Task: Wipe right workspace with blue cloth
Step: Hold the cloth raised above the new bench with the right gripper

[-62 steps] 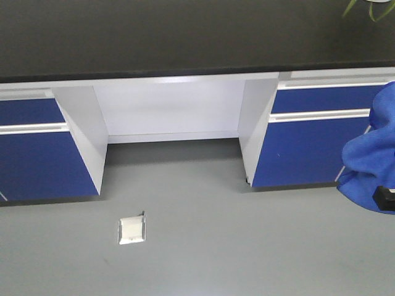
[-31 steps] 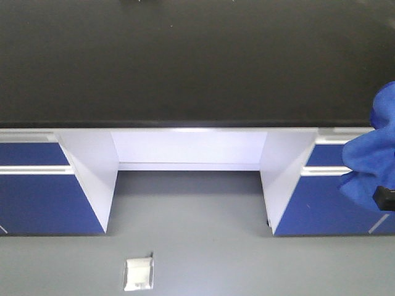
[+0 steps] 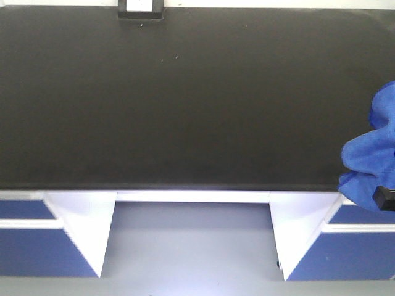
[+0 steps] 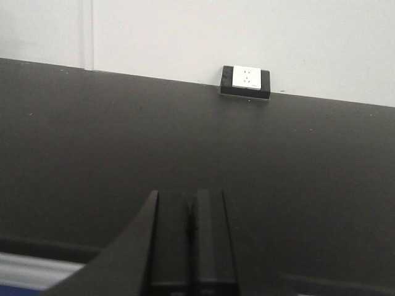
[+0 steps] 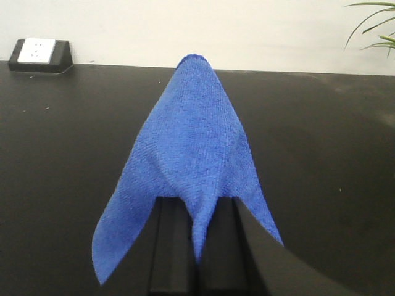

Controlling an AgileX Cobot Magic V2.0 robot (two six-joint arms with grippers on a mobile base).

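Note:
The blue cloth (image 5: 188, 154) hangs draped from my right gripper (image 5: 197, 206), whose jaws are shut on a fold of it, above the black worktop (image 5: 321, 142). In the front view the cloth (image 3: 370, 157) shows at the right edge over the worktop's (image 3: 185, 98) front right part; only a black bit of the right gripper (image 3: 384, 198) shows there. My left gripper (image 4: 190, 200) is shut and empty, held above the black worktop (image 4: 296, 160).
A white socket in a black housing stands at the worktop's back edge against the white wall (image 3: 141, 7) (image 4: 246, 81) (image 5: 37, 54). Blue cabinets (image 3: 37, 243) and a knee recess lie under the front edge. Plant leaves (image 5: 373, 28) show at the far right.
The front view has advanced towards the bench: the worktop now fills most of the frame, and the floor and cabinets have slid down. The cloth stays at the right edge.

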